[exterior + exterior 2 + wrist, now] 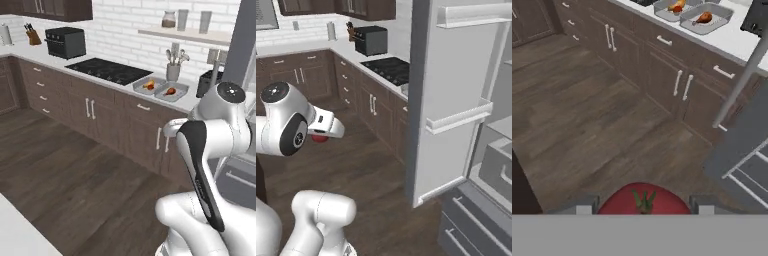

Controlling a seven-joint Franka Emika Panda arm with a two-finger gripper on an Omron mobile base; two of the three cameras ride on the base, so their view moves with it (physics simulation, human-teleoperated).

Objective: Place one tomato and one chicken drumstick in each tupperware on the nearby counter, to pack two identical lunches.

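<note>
From the left base camera, two grey tupperware trays sit side by side on the pale desk [192,102], next to the black cooktop [107,70]. The left tupperware [148,85] holds a drumstick and something red. The right tupperware [172,91] holds one chicken drumstick [170,91].

From the right base camera, a bit of red tomato [319,138] peeks out under the white hand, above the wood floor [363,170]. The fridge door [448,95] stands open.

From the hand camera, the fingers [643,206] are clamped on the tomato [643,201], one on each side, its green stem up. Both trays show far off at the top, on the desk.
</note>
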